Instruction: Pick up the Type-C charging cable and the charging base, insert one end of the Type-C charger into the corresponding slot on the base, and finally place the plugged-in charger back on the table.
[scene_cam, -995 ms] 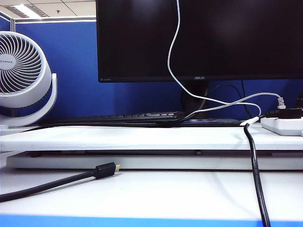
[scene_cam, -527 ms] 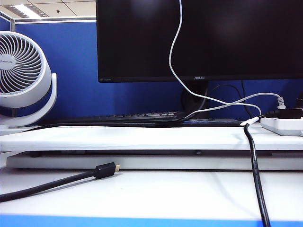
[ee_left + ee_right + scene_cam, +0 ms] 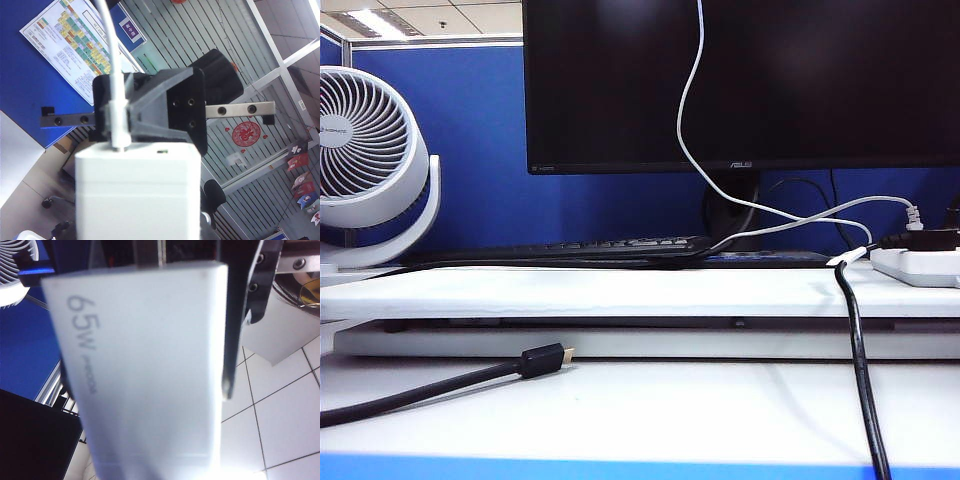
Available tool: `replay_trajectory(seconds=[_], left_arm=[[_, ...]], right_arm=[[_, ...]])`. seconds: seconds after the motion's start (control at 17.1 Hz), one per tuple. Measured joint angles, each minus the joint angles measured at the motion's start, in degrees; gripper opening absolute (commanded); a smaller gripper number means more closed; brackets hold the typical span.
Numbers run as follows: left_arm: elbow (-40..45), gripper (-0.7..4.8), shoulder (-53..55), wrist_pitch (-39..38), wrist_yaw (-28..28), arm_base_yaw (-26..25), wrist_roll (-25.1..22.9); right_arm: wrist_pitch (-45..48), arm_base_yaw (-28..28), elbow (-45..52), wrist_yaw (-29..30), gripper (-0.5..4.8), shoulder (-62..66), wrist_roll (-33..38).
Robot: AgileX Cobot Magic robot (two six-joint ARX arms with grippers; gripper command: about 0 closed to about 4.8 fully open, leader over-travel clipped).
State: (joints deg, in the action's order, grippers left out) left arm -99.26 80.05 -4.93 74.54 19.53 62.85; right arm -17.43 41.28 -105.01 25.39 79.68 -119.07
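Both items are lifted off the bench [image 3: 620,400]. In the exterior view neither arm shows; only the Type-C charging cable [image 3: 114,75] hangs down from above that picture's top edge.

The right gripper [image 3: 120,127] has its fingers pressed together on the cable's plug. The plug meets the end face of the charging base [image 3: 137,195] and appears seated in its slot.

The base fills the near field of the left wrist view and hides the left gripper's fingers. In the right wrist view a dark finger [image 3: 227,340] lies along the block's side. I judge it to be the left gripper's, clamping the base.

Done: pick-up, and probably insertion. Remaining: lower the assembly to the bench and release.
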Motion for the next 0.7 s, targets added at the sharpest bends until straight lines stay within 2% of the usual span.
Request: replay_trajectory(seconds=[0.35, 0.7], left_arm=[[0.0, 1.49, -0.2, -0.3, 0.9, 0.3, -0.5], [0.0, 1.49, -0.5, -1.7, 4.4, 0.3, 0.0]], right_arm=[[-3.5, -0.2, 0.0, 3.6, -0.05, -1.4, 0.0], [-4.3, -0.2, -0.1, 8.9, -0.05, -1.6, -0.2]])
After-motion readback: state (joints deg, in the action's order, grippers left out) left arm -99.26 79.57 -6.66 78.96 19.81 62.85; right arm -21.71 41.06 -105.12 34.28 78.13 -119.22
